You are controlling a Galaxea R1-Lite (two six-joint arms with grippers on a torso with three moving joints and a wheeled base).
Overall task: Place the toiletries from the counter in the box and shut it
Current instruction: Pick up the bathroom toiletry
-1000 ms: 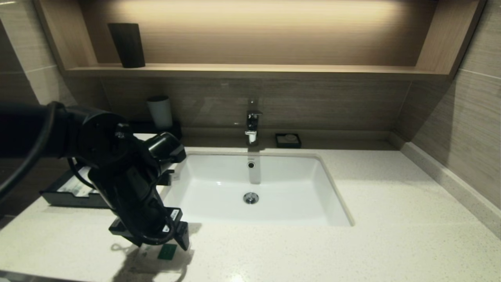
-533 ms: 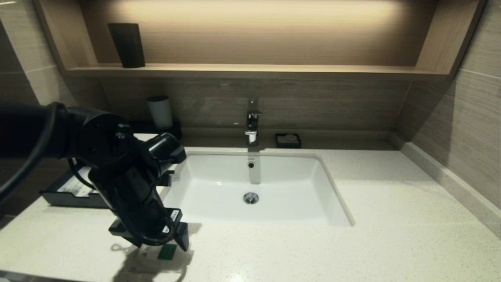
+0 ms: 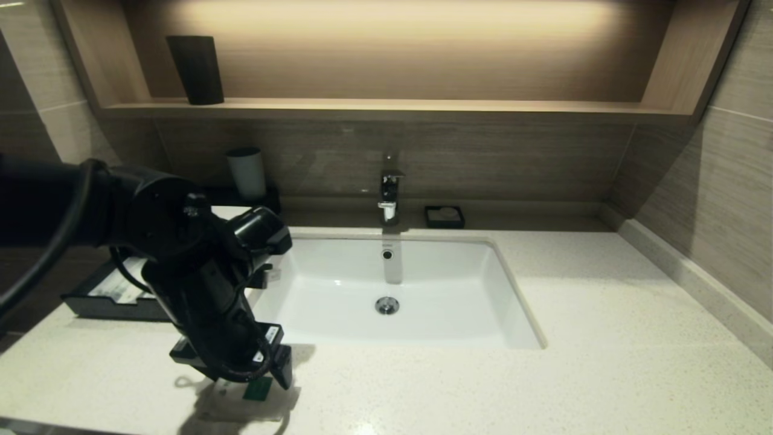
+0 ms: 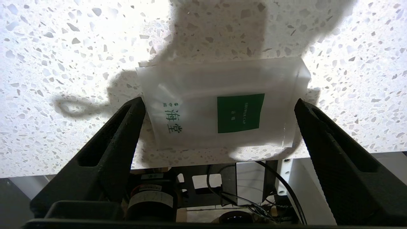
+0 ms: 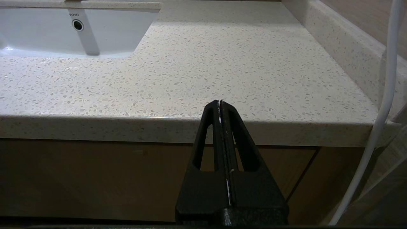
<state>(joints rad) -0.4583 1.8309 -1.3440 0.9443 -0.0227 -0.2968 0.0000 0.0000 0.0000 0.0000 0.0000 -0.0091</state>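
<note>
The flat square packet (image 4: 222, 105), pale with a green label, lies on the speckled counter (image 3: 604, 338) close to its front edge, left of the basin; it also shows in the head view (image 3: 256, 389). My left gripper (image 4: 219, 101) is open, pointing down over it, one finger at each side of the packet, and it shows in the head view (image 3: 232, 376) too. The black box (image 3: 102, 305) stands at the far left, partly hidden by my left arm, with something pale inside. I cannot make out the long slim packet. My right gripper (image 5: 220, 102) is shut and empty, parked before the counter's front edge.
The white basin (image 3: 392, 290) is sunk in the middle, with the tap (image 3: 389, 193) behind it. A small black soap dish (image 3: 444, 215) and a pale cup (image 3: 246, 172) stand at the back. A dark cup (image 3: 196, 69) stands on the wooden shelf.
My left arm has hardly moved over the packet. The packet and the right arm have not moved.
</note>
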